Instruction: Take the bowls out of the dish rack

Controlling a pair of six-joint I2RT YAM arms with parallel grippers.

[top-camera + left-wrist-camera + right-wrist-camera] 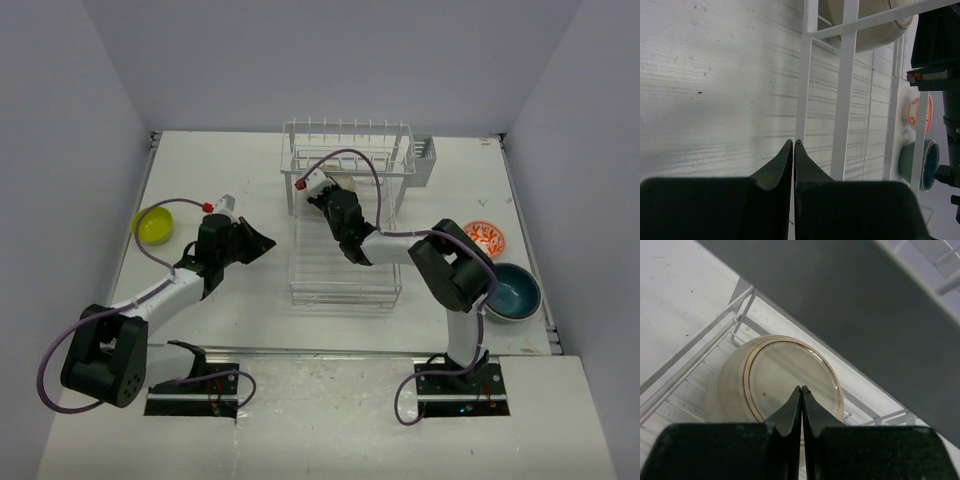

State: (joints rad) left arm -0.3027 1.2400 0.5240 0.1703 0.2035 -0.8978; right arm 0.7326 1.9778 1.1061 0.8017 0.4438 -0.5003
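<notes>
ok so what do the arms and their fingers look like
Both the left arm and right arm have black joint housings, pale grey links and a looping purple cable ending in a red plug. The fingers are dark, tapering to points; the right pair's inner edges are toothed.

The left arm (150,295) rises from its base at the near edge of the tabletop (250,310) and leans forward and to the right, with the forearm held low. The left claw (793,144) points toward the right edge, its two dark fingers (780,167) pressed together with nothing between them. The right arm (455,268) folds at a raised elbow and stretches left and toward the far edge. The right claw (801,389) points nearly level, its serrated fingers (789,412) closed tip to tip and empty.
</notes>
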